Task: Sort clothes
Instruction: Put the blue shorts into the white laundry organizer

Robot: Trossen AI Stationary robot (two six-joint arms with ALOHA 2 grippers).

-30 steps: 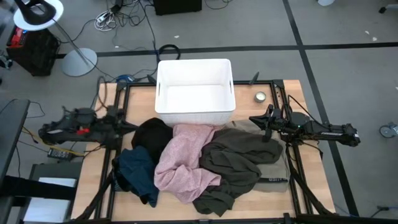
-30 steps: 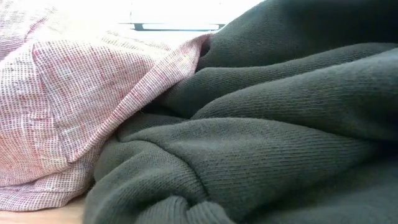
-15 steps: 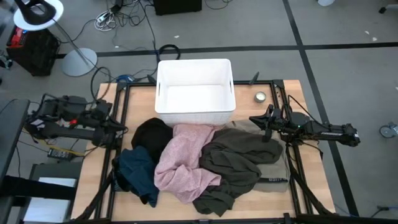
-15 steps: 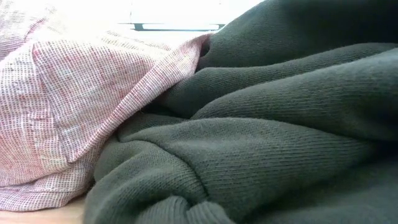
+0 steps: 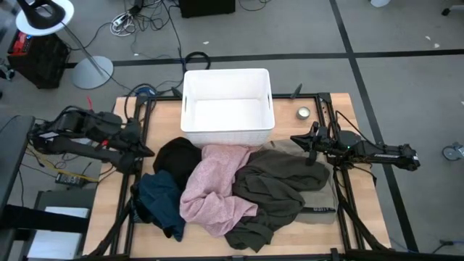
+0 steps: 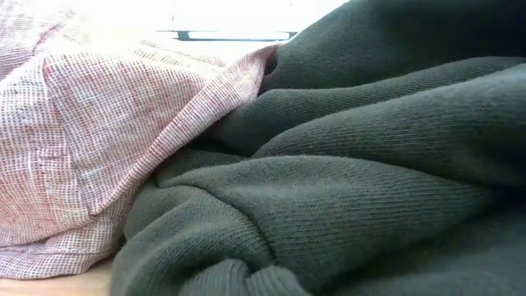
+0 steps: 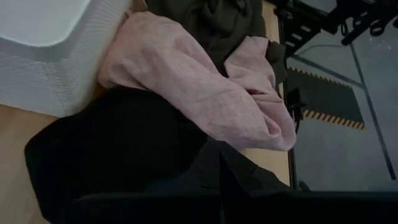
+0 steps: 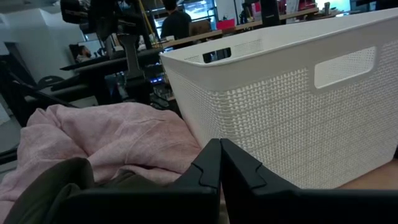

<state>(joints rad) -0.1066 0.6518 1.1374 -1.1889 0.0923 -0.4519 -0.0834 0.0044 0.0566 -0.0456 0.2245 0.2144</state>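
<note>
High view: black garment [image 5: 177, 154] just beside left gripper [image 5: 143, 153]; jaws closed.

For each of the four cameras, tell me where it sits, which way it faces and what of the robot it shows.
High: overhead, straight down; both arms, white bin, clothes.
Low: table height; olive-brown garment and pink garment; no robot.
Left wrist: toward black garment; own fingers.
Right wrist: toward bin; own fingers.
All views share the pink garment.

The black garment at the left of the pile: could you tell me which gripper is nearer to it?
Left. The left gripper sits just beside the black garment, at its outer edge. The right gripper waits across the pile, beyond the olive garment.
</note>
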